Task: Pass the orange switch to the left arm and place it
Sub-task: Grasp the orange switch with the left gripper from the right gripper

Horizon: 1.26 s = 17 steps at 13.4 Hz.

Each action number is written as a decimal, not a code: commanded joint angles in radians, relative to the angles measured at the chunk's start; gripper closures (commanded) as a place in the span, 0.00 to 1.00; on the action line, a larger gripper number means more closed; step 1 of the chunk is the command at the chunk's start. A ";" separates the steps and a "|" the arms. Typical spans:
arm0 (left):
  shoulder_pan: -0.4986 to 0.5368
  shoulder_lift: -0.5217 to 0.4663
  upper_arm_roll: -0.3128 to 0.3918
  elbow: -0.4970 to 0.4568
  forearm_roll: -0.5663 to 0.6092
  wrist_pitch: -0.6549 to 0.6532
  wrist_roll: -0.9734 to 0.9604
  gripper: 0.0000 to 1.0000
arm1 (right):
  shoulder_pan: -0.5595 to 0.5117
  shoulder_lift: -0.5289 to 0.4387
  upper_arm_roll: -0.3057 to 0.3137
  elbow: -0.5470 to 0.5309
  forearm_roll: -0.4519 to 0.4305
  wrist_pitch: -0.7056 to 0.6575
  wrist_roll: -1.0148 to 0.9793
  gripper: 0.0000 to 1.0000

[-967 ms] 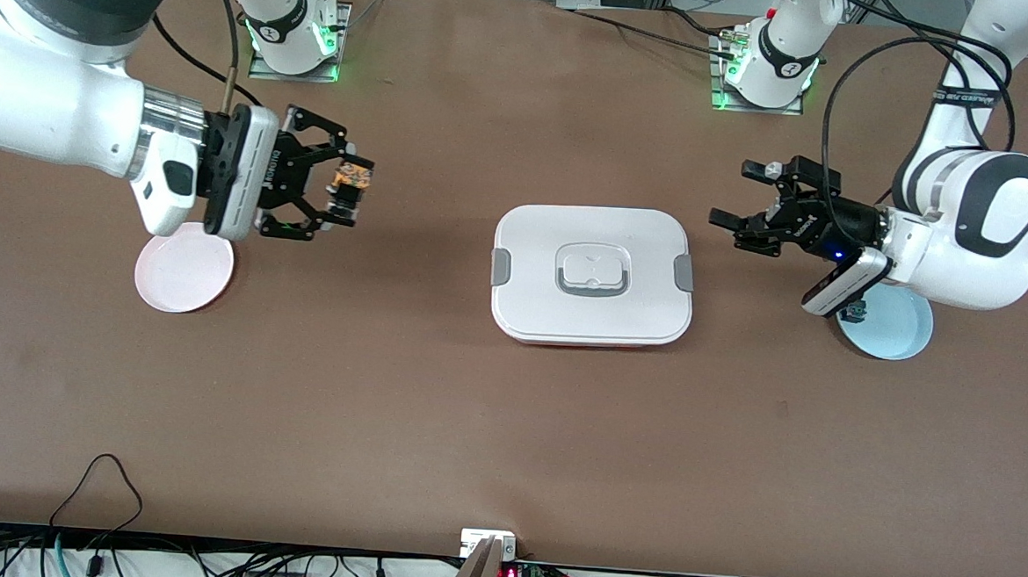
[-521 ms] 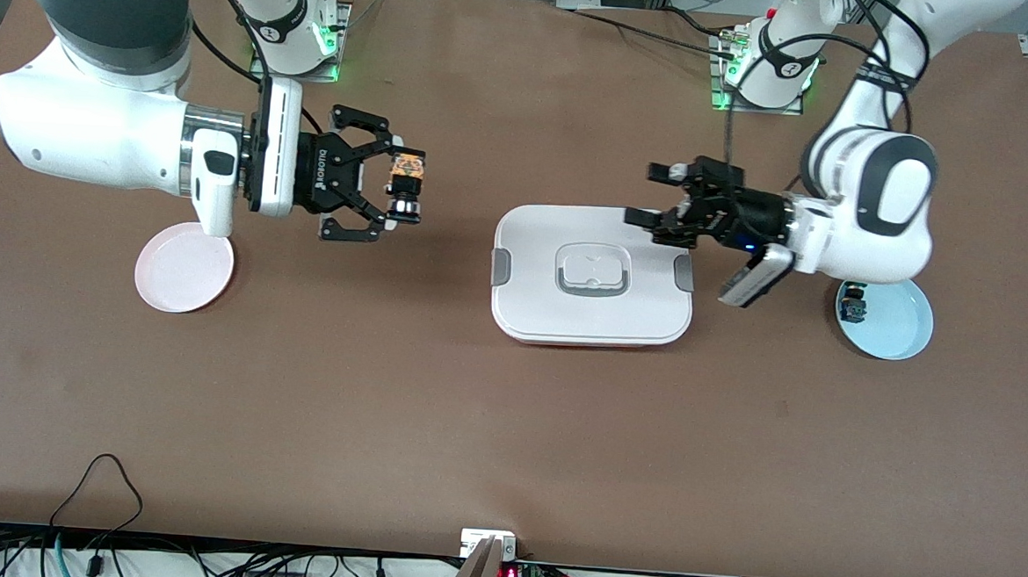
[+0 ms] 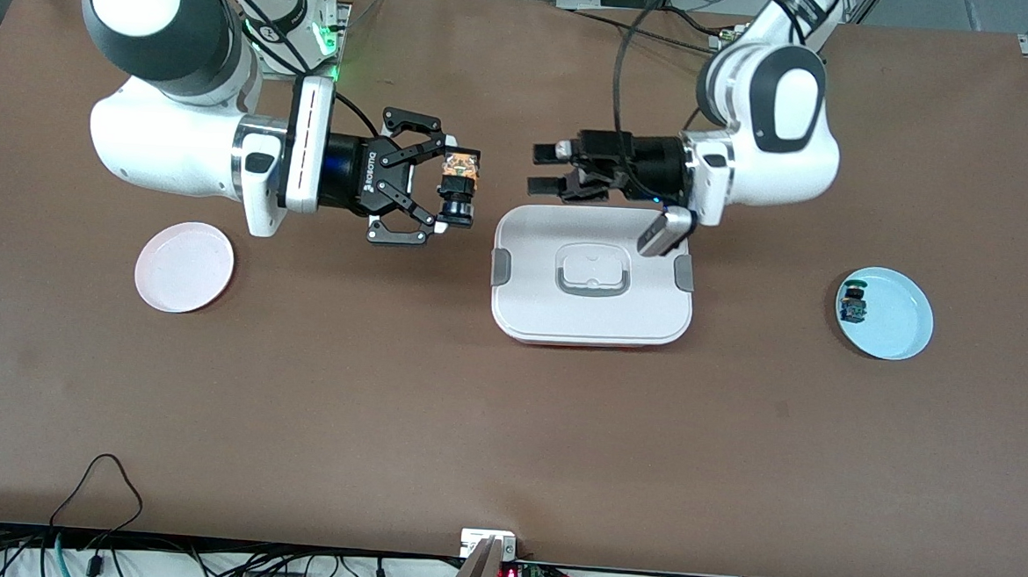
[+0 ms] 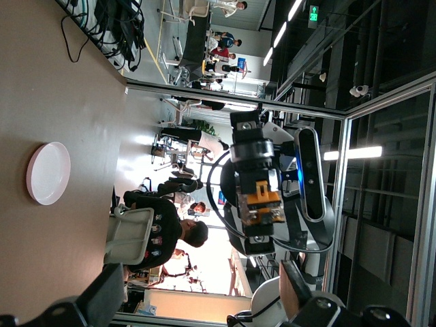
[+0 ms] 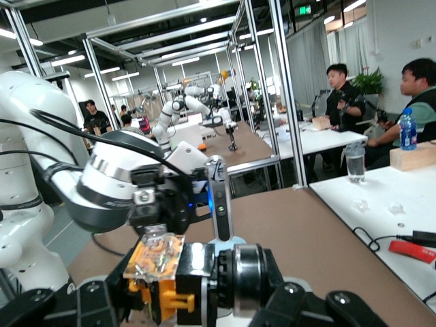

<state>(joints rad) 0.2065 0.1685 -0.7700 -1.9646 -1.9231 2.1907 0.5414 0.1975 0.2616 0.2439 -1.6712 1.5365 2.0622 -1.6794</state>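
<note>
My right gripper (image 3: 447, 185) is shut on the orange switch (image 3: 459, 180), a small black cylinder with an orange body, and holds it in the air over the table beside the white box (image 3: 531, 294). In the right wrist view the switch (image 5: 178, 278) lies sideways between my fingers (image 5: 298, 305). My left gripper (image 3: 543, 170) is open and empty above the box's farther edge. It faces the switch across a short gap. In the left wrist view the switch (image 4: 261, 203) shows straight ahead, between my open fingers (image 4: 107, 291).
A pink plate (image 3: 184, 268) lies empty toward the right arm's end. A light blue plate (image 3: 895, 322) toward the left arm's end holds a small blue-and-green component (image 3: 852, 304). Cables run along the table's near edge.
Both arms have swung toward the table's middle. My right gripper has carried the switch toward the box. My left gripper has moved from over the table between the box and the blue plate to the box's farther edge.
</note>
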 commanded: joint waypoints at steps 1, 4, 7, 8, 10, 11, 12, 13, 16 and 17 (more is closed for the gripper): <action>0.020 -0.092 -0.005 0.006 -0.019 0.020 -0.153 0.00 | 0.007 0.001 -0.002 -0.022 0.083 0.003 -0.068 1.00; 0.007 -0.083 -0.011 0.079 -0.008 0.121 -0.239 0.02 | 0.014 0.001 -0.002 -0.042 0.106 -0.013 -0.075 1.00; -0.029 -0.026 -0.014 0.130 0.001 0.182 -0.241 0.02 | 0.033 -0.001 -0.002 -0.056 0.157 -0.014 -0.077 1.00; -0.045 -0.009 -0.014 0.136 0.036 0.205 -0.242 0.03 | 0.043 -0.002 -0.002 -0.056 0.169 -0.013 -0.077 1.00; -0.068 0.022 -0.014 0.157 0.120 0.241 -0.286 0.03 | 0.046 -0.002 -0.002 -0.056 0.194 -0.013 -0.077 1.00; -0.078 0.023 -0.012 0.162 0.154 0.247 -0.351 0.03 | 0.046 -0.002 -0.002 -0.056 0.194 -0.013 -0.077 1.00; -0.078 0.023 -0.012 0.173 0.214 0.248 -0.420 0.04 | 0.046 -0.004 -0.002 -0.056 0.194 -0.013 -0.077 1.00; -0.079 0.023 -0.012 0.179 0.275 0.248 -0.498 0.05 | 0.049 -0.004 -0.002 -0.056 0.194 -0.013 -0.075 1.00; -0.079 0.043 -0.011 0.249 0.426 0.248 -0.713 0.06 | 0.065 -0.005 -0.002 -0.058 0.194 -0.004 -0.074 1.00; -0.081 0.057 -0.011 0.256 0.461 0.248 -0.759 0.06 | 0.068 -0.007 -0.002 -0.064 0.194 -0.004 -0.074 1.00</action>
<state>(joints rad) 0.1350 0.1815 -0.7752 -1.7581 -1.5285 2.4217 -0.1293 0.2530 0.2760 0.2456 -1.7089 1.7041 2.0533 -1.7342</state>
